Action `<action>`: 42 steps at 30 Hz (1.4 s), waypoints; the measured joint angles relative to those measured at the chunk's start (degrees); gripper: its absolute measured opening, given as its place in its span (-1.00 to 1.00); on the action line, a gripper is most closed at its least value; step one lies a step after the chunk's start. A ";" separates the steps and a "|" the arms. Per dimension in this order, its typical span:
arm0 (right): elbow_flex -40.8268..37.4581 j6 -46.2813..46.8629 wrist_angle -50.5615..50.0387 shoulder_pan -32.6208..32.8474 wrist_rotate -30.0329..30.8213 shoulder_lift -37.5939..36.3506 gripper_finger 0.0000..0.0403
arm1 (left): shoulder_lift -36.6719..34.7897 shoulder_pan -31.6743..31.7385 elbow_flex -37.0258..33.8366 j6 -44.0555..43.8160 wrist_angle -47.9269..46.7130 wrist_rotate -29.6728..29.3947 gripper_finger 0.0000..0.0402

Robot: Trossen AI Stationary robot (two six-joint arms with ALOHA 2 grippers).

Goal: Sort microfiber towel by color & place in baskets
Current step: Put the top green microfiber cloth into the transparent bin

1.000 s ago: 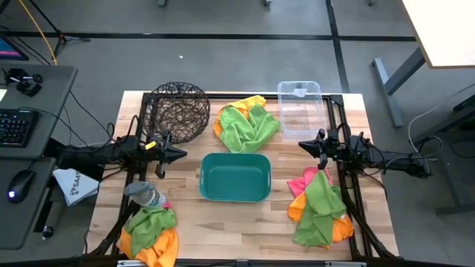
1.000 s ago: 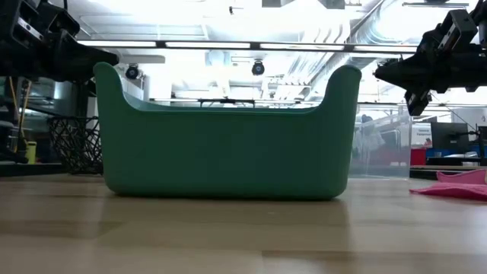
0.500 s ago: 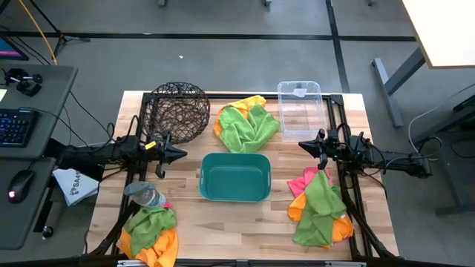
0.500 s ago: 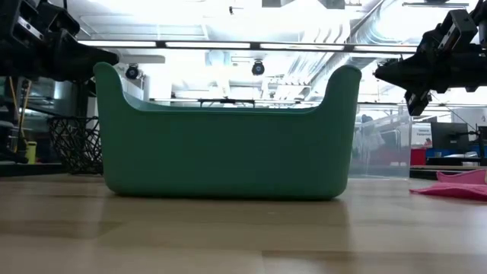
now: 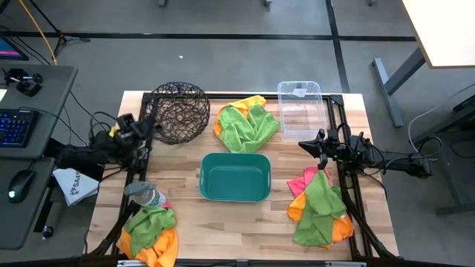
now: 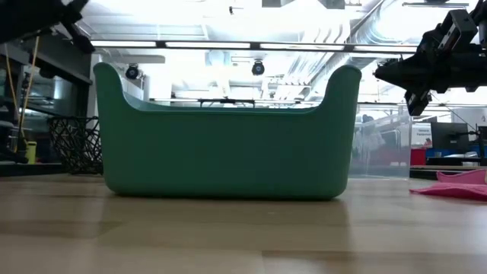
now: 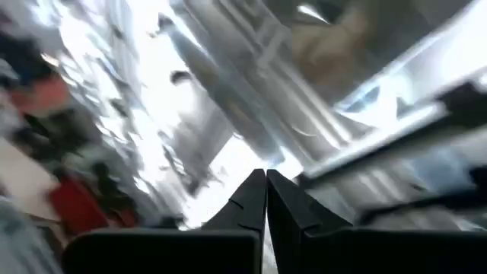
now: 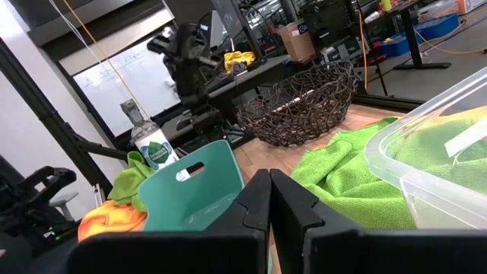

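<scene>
Microfiber towels lie in three heaps: green over orange at the far middle (image 5: 246,122), green, pink and orange at the near right (image 5: 319,208), and green and orange at the near left (image 5: 152,233). The wire-mesh basket (image 5: 178,111), the teal tub (image 5: 234,176) and the clear bin (image 5: 300,110) stand empty on the table. My left gripper (image 5: 142,127) is shut and empty, raised beside the wire basket and tipped up toward the ceiling (image 7: 266,183). My right gripper (image 5: 304,144) is shut and empty, in the air between the clear bin and the right heap (image 8: 268,183).
A clear plastic bottle (image 5: 145,194) stands by the near-left heap. A white printed packet (image 5: 74,185) lies off the table's left edge. A desk with a keyboard (image 5: 16,126) stands farther left. Bare wood shows around the teal tub (image 6: 228,137).
My left gripper has risen and drawn back toward the table's left and far edges, beside the wire basket, tipping upward; in the low view it has left its former place at the upper left. My right gripper and the towels have kept still.
</scene>
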 joint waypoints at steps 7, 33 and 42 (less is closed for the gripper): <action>-0.01 0.00 0.00 0.00 -0.02 -0.02 -1.00 | 25.24 0.06 17.78 1.68 -13.95 7.68 -1.00; -0.01 0.00 -0.01 -0.02 -0.02 -0.02 -1.00 | 102.72 18.79 83.50 35.83 -75.76 25.06 -0.06; 0.00 0.00 0.01 0.00 -0.02 -0.02 -1.00 | 108.09 20.67 83.49 42.16 -76.74 27.43 -0.06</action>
